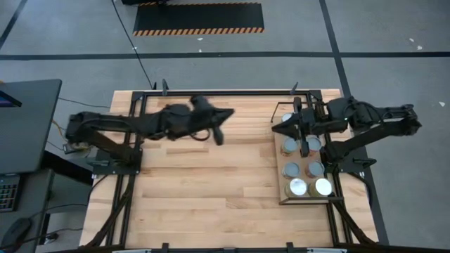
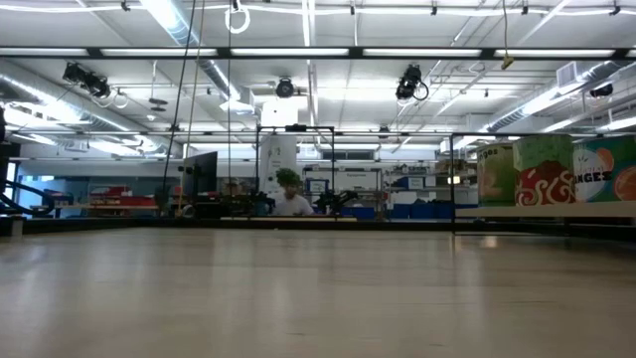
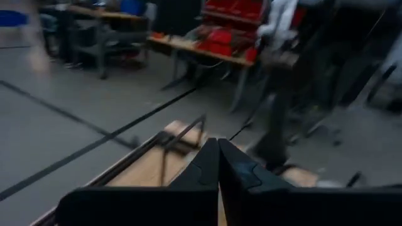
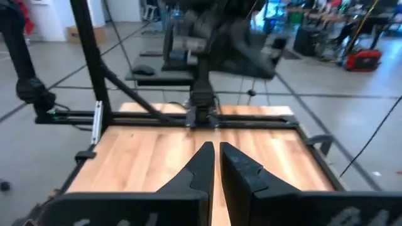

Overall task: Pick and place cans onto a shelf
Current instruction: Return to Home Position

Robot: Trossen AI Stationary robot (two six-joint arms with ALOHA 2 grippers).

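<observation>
Cans [image 1: 291,169] on shelf [image 1: 306,201], right side of table [image 1: 211,190], at least 6 showing. Right gripper [image 4: 213,149] above shelf's far end, fingers nearly pressed together. Left gripper [image 3: 218,143] over table's far middle, fingers pressed together.

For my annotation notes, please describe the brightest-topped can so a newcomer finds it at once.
Seen from above, the framed shelf lies at the table's right. The can stands in its lower right corner, its top whiter than its neighbours'.
</observation>
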